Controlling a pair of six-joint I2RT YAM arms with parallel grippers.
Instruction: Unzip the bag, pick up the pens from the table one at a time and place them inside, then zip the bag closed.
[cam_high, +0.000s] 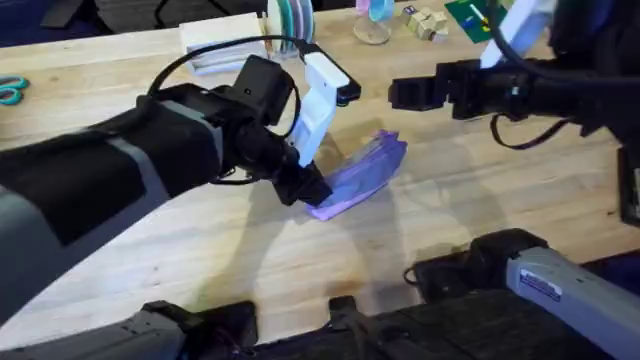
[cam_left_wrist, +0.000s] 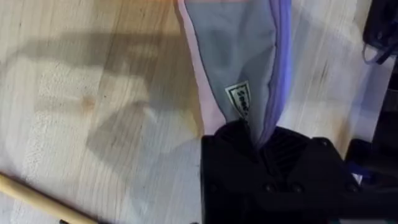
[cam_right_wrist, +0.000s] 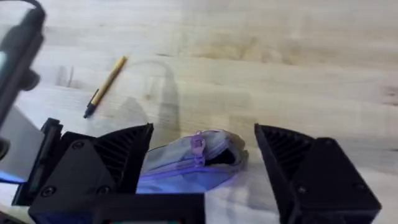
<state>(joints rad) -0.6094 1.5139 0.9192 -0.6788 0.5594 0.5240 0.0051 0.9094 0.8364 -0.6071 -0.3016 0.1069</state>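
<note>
The lavender bag (cam_high: 368, 168) lies bent on the table (cam_high: 420, 230) at the middle. My left gripper (cam_high: 308, 188) is shut on its near end; in the left wrist view the bag (cam_left_wrist: 239, 56) runs away from the clamped black fingers (cam_left_wrist: 292, 155). My right gripper (cam_high: 395, 95) hovers beyond the bag's far end, open. In the right wrist view its fingers (cam_right_wrist: 118, 158) stand wide apart on either side of the bag (cam_right_wrist: 186, 165), whose zipper pull (cam_right_wrist: 198, 145) sits by a small dark opening. A yellow-tan pen (cam_right_wrist: 106, 86) lies on the wood beyond the bag, and the pen (cam_left_wrist: 37, 200) also shows beside the left gripper.
Teal scissors (cam_high: 10, 90) lie at the far left edge. Along the back stand a white box (cam_high: 225, 42), tape rolls (cam_high: 290, 18), a glass (cam_high: 373, 22), wooden blocks (cam_high: 425, 22) and a green item (cam_high: 475, 15). Bare wood lies in front of and to the right of the bag.
</note>
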